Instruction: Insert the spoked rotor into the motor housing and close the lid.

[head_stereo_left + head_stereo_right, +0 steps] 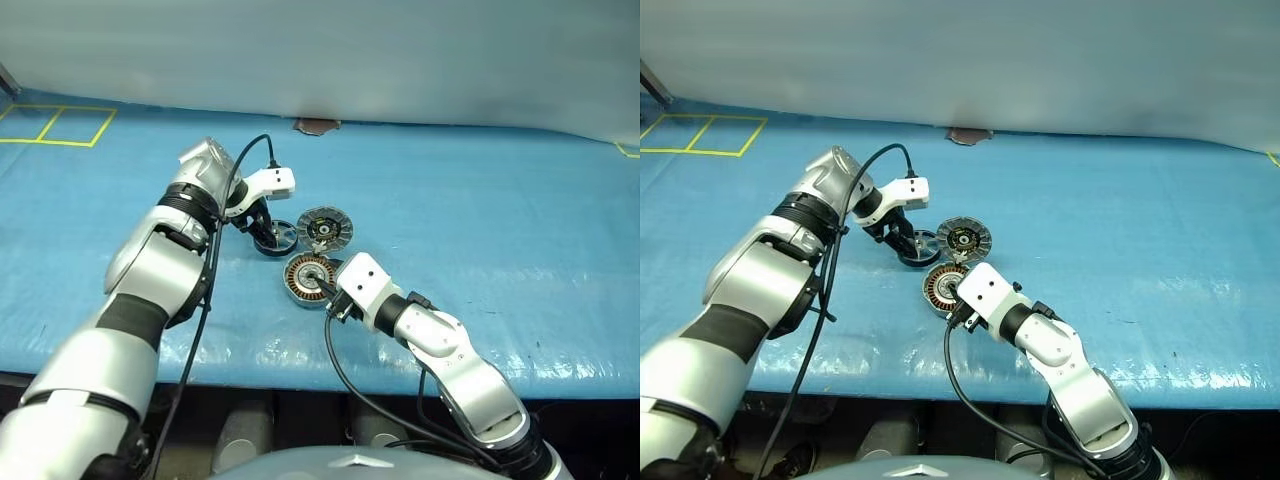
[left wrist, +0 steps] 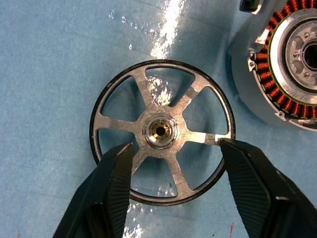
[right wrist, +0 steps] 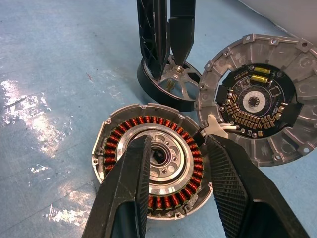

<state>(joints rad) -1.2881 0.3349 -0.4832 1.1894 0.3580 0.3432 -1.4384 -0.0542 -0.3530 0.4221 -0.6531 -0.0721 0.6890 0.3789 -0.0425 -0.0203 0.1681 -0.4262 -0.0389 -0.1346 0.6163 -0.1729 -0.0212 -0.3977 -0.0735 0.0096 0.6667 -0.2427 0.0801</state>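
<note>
The spoked rotor [image 2: 161,131], a flat wheel with a dark ring and silvery spokes, lies flat on the blue table. My left gripper [image 2: 173,146] points down over it, open. One finger [image 2: 116,183] is over a gap inside the ring and the other finger [image 2: 247,183] is at the ring's outer edge. Just nearer me sits the motor housing [image 3: 148,163] with coppery windings. My right gripper [image 3: 176,144] hovers open over its centre. The lid [image 3: 257,99] lies face up beside the housing, showing a circuit board, and white wires join the two.
The blue cover [image 1: 480,230] spreads wide to the right and far side. Yellow tape lines [image 1: 60,125] mark the far left corner. A brown patch [image 1: 316,126] sits at the far edge under a pale wall. The table's front edge [image 1: 300,375] runs below my arms.
</note>
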